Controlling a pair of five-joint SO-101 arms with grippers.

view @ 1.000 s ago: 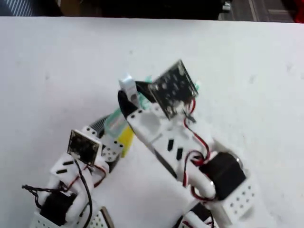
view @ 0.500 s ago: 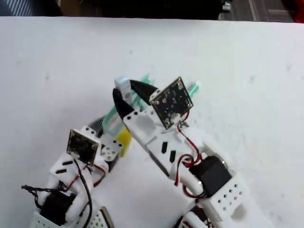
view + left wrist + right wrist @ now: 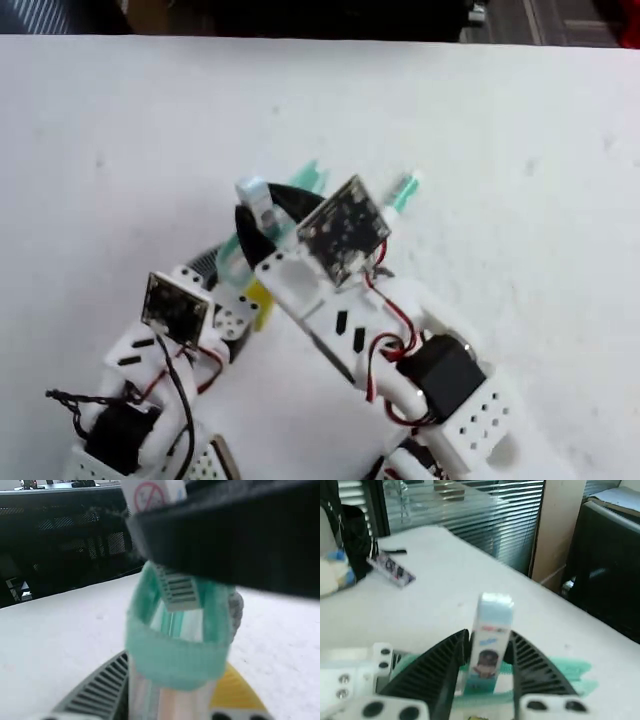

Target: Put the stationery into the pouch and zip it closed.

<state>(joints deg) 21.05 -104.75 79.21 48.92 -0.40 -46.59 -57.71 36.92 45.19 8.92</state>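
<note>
Pinches eraser (image 3: 492,612) upright in right gripper (image 3: 488,636), lower end right at the open mouth of pouch (image 3: 175,662) — clamps pouch between left gripper (image 3: 172,692) fingers, low over table (image 3: 500,120).

Right claw (image 3: 262,207) and its stationery (image 3: 252,191) block the pouch (image 3: 175,662) mouth.

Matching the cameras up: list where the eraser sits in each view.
High view: eraser near the centre, in the right end effector.
Left wrist view: lower end at the pouch mouth.
Right wrist view: upright between that end effector's fingers.
Shared landmark: green pouch.
</note>
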